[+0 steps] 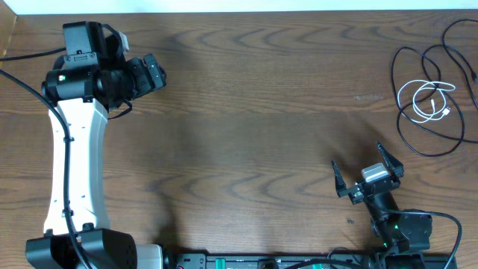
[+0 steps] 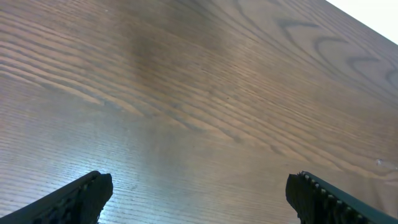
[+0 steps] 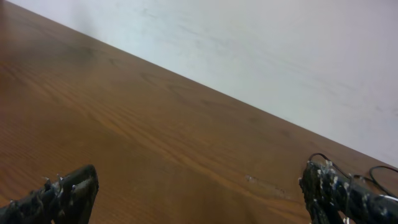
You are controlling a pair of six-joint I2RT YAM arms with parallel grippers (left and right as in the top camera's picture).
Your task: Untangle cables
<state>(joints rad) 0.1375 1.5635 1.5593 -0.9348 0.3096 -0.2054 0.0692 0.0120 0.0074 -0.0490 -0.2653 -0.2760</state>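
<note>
Ahead of the right gripper [image 1: 364,166], whose fingers are spread and empty, lie the cables [image 1: 429,101], well apart from its tips and farther still from the spread left gripper [image 1: 153,73]. The heap's long axis runs roughly away from the fingers, and the white cord's plug [image 1: 446,112] seems to point outward. Risk: pinching two crossed strands together would likely tighten the tangle.

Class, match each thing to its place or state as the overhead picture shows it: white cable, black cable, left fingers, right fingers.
1 white cable
2 black cable
3 left fingers
4 right fingers

a open, near right
b small coil
c wide loose loops
d open, far left

Pairs: 1-b, 2-c, 3-d, 4-a
</note>
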